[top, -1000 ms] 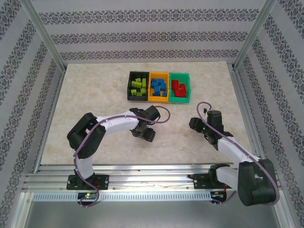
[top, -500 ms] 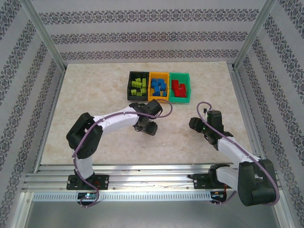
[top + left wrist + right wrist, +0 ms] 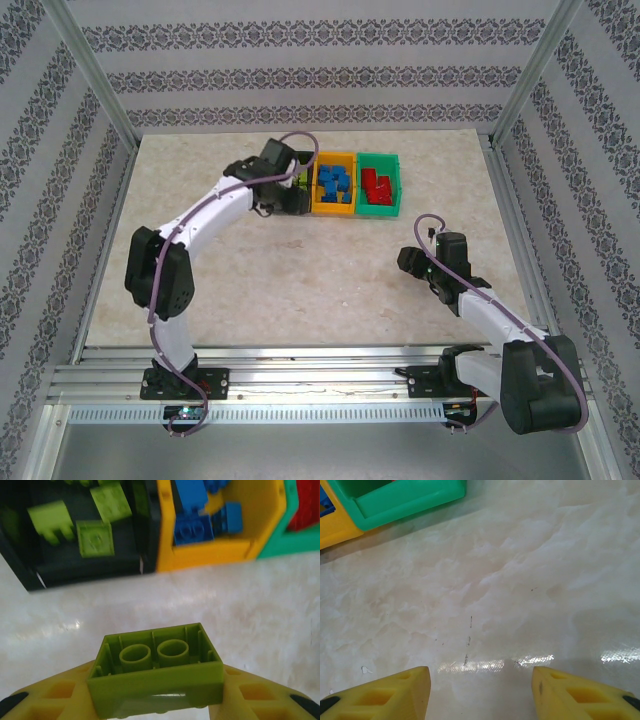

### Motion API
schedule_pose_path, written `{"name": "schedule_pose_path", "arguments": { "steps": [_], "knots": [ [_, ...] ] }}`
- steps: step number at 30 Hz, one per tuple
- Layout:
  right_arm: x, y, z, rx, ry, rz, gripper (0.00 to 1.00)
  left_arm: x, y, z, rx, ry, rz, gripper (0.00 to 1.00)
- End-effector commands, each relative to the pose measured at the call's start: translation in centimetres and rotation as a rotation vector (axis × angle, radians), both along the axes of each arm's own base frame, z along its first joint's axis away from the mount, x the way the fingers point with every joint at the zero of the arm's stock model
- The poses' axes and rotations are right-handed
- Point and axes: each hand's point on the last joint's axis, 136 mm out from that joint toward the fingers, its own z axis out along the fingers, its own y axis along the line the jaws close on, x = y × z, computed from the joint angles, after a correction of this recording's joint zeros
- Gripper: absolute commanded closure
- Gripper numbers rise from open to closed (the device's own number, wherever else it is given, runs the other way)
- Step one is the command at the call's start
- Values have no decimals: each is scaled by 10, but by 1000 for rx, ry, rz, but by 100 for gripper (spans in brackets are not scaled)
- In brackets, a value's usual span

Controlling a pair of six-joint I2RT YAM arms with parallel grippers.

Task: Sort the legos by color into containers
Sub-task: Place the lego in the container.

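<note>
Marble table [image 3: 230, 290]: lime brick [image 3: 156, 672] gripped just short of the black bin [image 3: 90, 575]

The lime brick sits crosswise between the left gripper's [image 3: 156, 697] yellow fingers, clamped from both sides, its hollow underside facing the wrist camera. It hangs over bare marble just on the near side of the black bin, which holds more lime bricks [image 3: 95, 537]. Against that bin's right side stands the yellow bin [image 3: 335, 209] with blue bricks [image 3: 334, 183], then the green bin [image 3: 380, 209] with red bricks [image 3: 373, 183]. The row sits at the table's far middle. The right gripper [image 3: 480, 680] hangs well apart, nearer and to the right, fingers wide and empty. Patterned walls [image 3: 300, 90] surround the table.
</note>
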Motion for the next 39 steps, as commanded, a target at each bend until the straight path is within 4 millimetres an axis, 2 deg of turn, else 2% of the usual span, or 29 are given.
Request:
{"name": "schedule_pose_path", "arguments": {
  "steps": [1, 8, 11, 14, 17, 18, 19, 24, 28, 31, 33, 35, 36, 39],
  "knots": [
    [2, -1, 6, 18, -31, -8, 43, 21, 3, -5, -24, 25, -32, 52],
    [1, -1, 9, 19, -48, -11, 43, 93, 6, -5, -108, -8, 13, 49],
    [0, -1, 11, 20, -54, -8, 43, 116, 5, -2, -94, -24, 27, 45],
    [0, -2, 15, 17, -70, -16, 43, 128, 4, -5, -74, -18, 35, 41],
    [1, -3, 20, 17, -88, -20, 43, 129, 8, -5, -55, -21, 38, 37],
    [1, -3, 21, 16, -91, -21, 43, 129, 8, -4, -52, -22, 37, 35],
    [-5, -4, 11, 14, -68, -21, 43, 127, 8, -2, -50, -24, 32, 34],
    [-5, -2, 8, 20, -58, -13, 42, 115, 12, 9, -45, -29, 23, 33],
    [-3, -1, 8, 20, -53, -9, 42, 94, 17, 14, -69, -65, 27, 33],
    [-3, -1, 6, 21, -45, -6, 42, 71, 24, 16, -108, -122, 44, 33],
    [-3, 0, 3, 21, -37, -2, 42, 56, 32, 18, -130, -166, 65, 33],
    [-4, 0, 0, 20, -26, 1, 42, 36, 46, 10, -144, -183, 100, 33],
    [3, 1, 10, 22, -48, 4, 42, 28, 52, 10, -155, -196, 114, 33],
    [9, 3, 16, 26, -62, 9, 41, 4, 78, 3, -173, -239, 178, 33]
  ]
}}
